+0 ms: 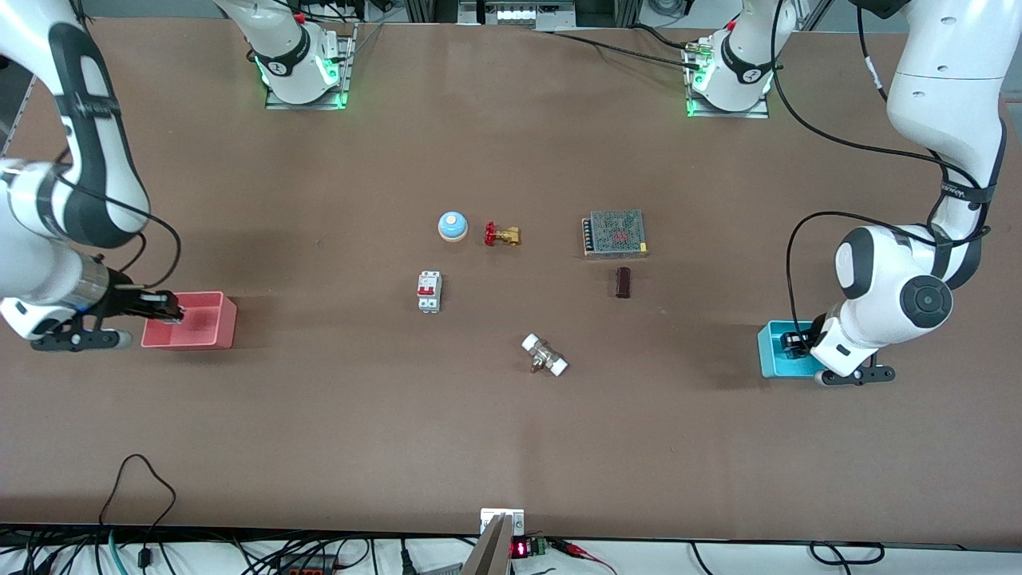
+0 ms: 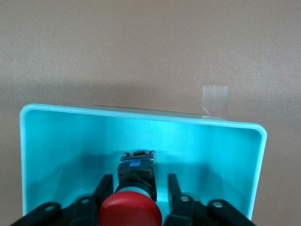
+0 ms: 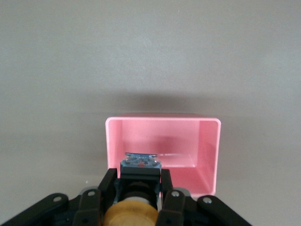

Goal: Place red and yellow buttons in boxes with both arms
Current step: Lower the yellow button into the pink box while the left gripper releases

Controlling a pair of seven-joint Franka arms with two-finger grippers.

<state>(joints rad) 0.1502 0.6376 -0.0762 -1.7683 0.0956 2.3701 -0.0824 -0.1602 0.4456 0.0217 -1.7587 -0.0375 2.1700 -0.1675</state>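
Left gripper (image 2: 136, 195) sat low in cyan box (image 2: 56, 141), fingers spread slightly off red button (image 2: 131, 212), gap each side; button seemingly released, contact unclear. Right gripper (image 3: 138, 188) over pink box (image 3: 207, 141), pinching yellow button (image 3: 131, 214). Count: two grippers, two buttons, two boxes. Mid-table: one blue bell (image 1: 453, 226), one brass valve (image 1: 502, 234), one breaker (image 1: 429, 291).

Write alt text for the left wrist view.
The left gripper hangs inside the cyan box, its fingers spread clear on either side of the red button, whose black base points into the box. The box sits on the brown table, with a strip of clear tape beside its rim.
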